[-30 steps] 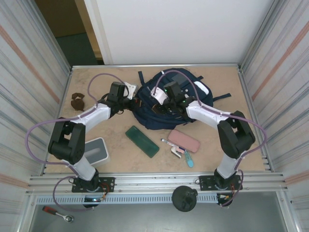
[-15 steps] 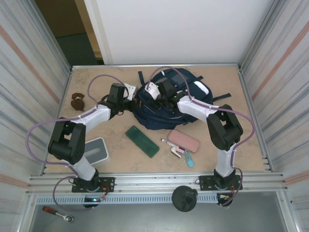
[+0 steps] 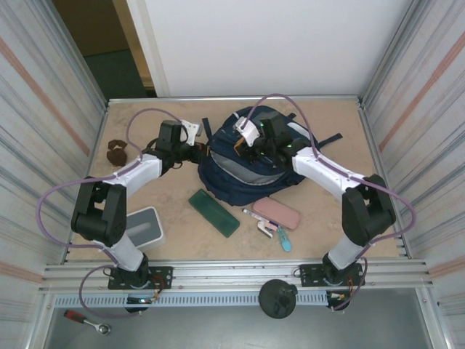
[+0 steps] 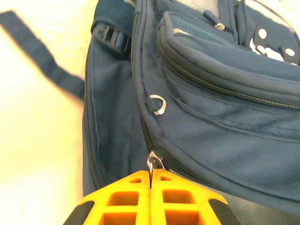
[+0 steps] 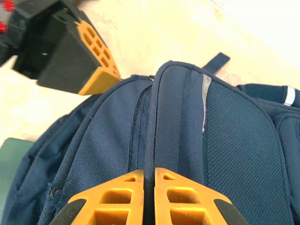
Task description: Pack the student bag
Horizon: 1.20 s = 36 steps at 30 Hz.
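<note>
The student bag (image 3: 243, 166) lies on the table (image 3: 182, 240), both arms reaching to it. In front of the bag are one green case (image 3: 213, 212), one pink pouch (image 3: 277, 211) and some pens (image 3: 270, 228), too small to count. To its left is one brown lump (image 3: 115, 151); front-left, one white box (image 3: 145, 227). The left gripper (image 4: 151, 177) is pressed together on the bag's zipper pull (image 4: 155, 162). The right gripper (image 5: 149, 177) pinches a fabric ridge on the bag's top.

Top camera looks steeply down from the near side. Both wrist cameras sit close on the bag (image 4: 211, 140), central in the top view.
</note>
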Each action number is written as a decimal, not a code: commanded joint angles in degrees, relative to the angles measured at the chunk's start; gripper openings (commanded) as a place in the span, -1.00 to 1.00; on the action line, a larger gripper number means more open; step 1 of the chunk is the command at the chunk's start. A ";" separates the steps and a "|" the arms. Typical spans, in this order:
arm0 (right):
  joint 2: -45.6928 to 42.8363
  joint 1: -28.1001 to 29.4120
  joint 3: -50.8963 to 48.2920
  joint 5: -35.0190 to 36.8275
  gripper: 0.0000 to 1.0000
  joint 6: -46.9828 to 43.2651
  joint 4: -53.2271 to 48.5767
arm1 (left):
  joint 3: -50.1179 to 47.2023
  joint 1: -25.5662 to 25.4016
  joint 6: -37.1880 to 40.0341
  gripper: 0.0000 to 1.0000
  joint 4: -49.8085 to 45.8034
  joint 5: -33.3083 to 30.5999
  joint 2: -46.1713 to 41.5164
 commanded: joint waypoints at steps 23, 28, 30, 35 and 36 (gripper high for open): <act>13.01 2.21 23.34 -10.62 -0.94 -6.95 -5.29 | -3.84 8.20 -2.72 -1.00 -1.04 -6.12 -10.96; 10.18 -0.33 18.35 -4.92 -0.81 -8.09 -7.11 | -6.14 7.71 -3.10 -1.00 0.51 -0.61 -12.63; 8.67 -1.39 15.62 -3.24 -0.84 -8.55 -7.02 | -6.18 7.32 -2.50 -1.00 0.39 -1.19 -12.59; 3.00 -4.46 7.78 -8.02 -0.97 -8.30 -2.23 | -3.71 7.32 -0.81 -1.00 -1.43 -5.97 -9.22; 2.11 -4.99 6.71 -9.74 -0.99 -7.98 -1.05 | -3.19 7.32 -0.67 -1.00 -1.29 -6.16 -8.16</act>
